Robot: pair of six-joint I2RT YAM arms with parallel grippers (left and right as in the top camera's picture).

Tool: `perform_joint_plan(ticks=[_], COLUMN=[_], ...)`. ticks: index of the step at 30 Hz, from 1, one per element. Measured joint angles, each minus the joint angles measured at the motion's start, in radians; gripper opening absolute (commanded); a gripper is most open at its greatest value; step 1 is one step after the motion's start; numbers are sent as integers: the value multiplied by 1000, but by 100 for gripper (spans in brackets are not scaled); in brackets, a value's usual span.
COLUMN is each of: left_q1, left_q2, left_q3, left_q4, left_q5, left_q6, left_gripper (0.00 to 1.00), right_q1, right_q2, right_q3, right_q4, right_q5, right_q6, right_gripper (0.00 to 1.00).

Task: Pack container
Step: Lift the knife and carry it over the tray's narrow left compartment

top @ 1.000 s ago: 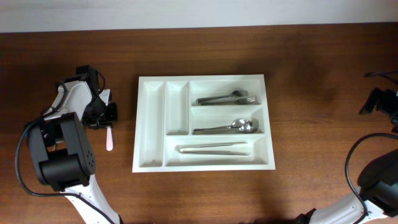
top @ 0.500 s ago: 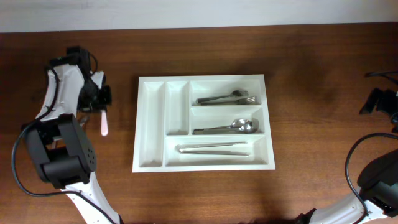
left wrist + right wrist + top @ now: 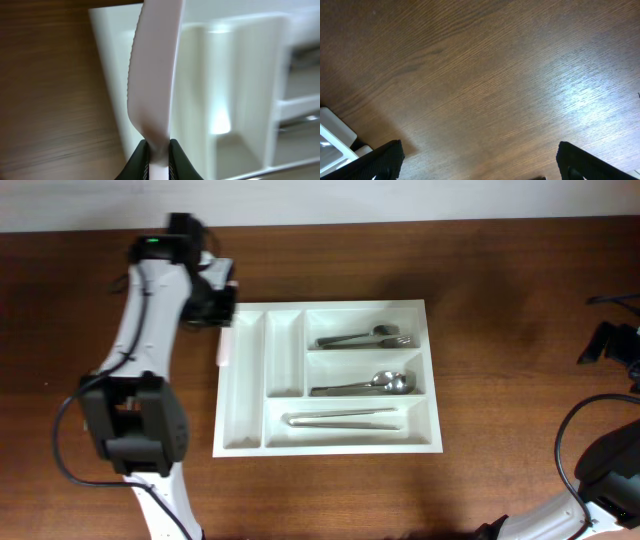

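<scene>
Left end effector (image 3: 158,152), arm outstretched, holds knife (image 3: 152,75) over container (image 3: 330,447).

The left arm (image 3: 145,320) is white with bulky black joint housings (image 3: 128,428) and looping black cables (image 3: 57,445).

The left gripper (image 3: 218,318), gripping the knife (image 3: 152,75), moves from the frame's left side to the tray's (image 3: 330,450) upper-left corner.

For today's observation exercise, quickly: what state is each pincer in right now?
Left pincer: closed on a pale plastic knife, above the tray's left edge.
Right pincer: open, holding nothing.
</scene>
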Motion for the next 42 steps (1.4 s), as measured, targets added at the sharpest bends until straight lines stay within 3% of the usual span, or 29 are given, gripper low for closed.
perform_joint_plan(ticks=[7, 17, 33, 37, 42], left_q1=[-164, -301, -310, -310, -310], left_q2=[0, 0, 0, 0, 0], left_q3=[0, 0, 0, 0, 0], left_q4=[0, 25, 60, 51, 46], left_q5=[18, 18, -47, -79, -121], left_q6=[-101, -150, -328, -371, -398], left_gripper=[12, 13, 13, 19, 19], right_q1=[0, 0, 0, 0, 0], right_q2=[0, 0, 0, 0, 0], right_q3=[0, 0, 0, 0, 0], right_q4=[0, 0, 0, 0, 0], right_q5=[0, 0, 0, 0, 0], right_q6=[0, 1, 0, 0, 0], right_gripper=[99, 99, 99, 99, 99])
